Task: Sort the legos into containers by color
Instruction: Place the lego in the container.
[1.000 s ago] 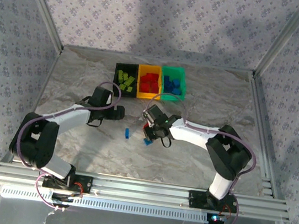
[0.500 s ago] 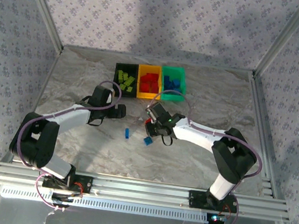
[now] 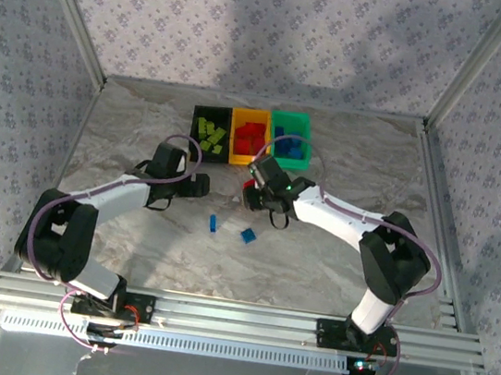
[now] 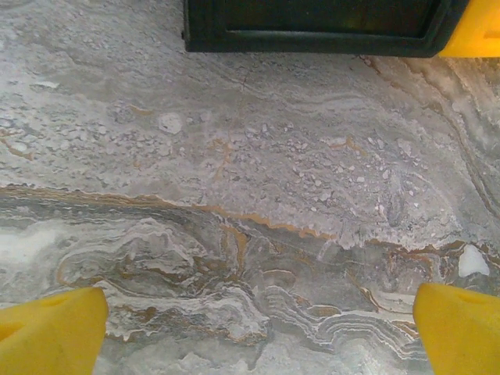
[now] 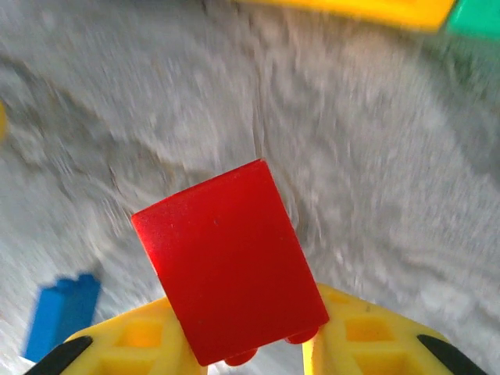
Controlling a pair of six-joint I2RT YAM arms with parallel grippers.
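A red lego [image 5: 230, 262] is pinched between the yellow fingers of my right gripper [image 5: 234, 348], which is shut on it and held tilted above the table. From above, that gripper [image 3: 251, 191] hangs just in front of the yellow-orange container [image 3: 247, 161]. The black container [image 3: 195, 126] holds lime-green legos, the yellow-orange one red legos, the teal container [image 3: 290, 116] blue ones. Two blue legos lie on the table [image 3: 213, 224] [image 3: 248, 235]. My left gripper [image 3: 202, 186] stands open over bare marble, its fingertips [image 4: 47, 332] wide apart, in front of the black container [image 4: 312, 35].
Metal frame posts and patterned walls enclose the marble table [image 3: 146, 136]. The aluminium rail [image 3: 232, 320] with both arm bases runs along the near edge. A blue lego [image 5: 62, 312] lies below and left of the held brick.
My right gripper has risen from beside the blue lego and carried the red lego away from me toward the containers. The left arm has stayed still.
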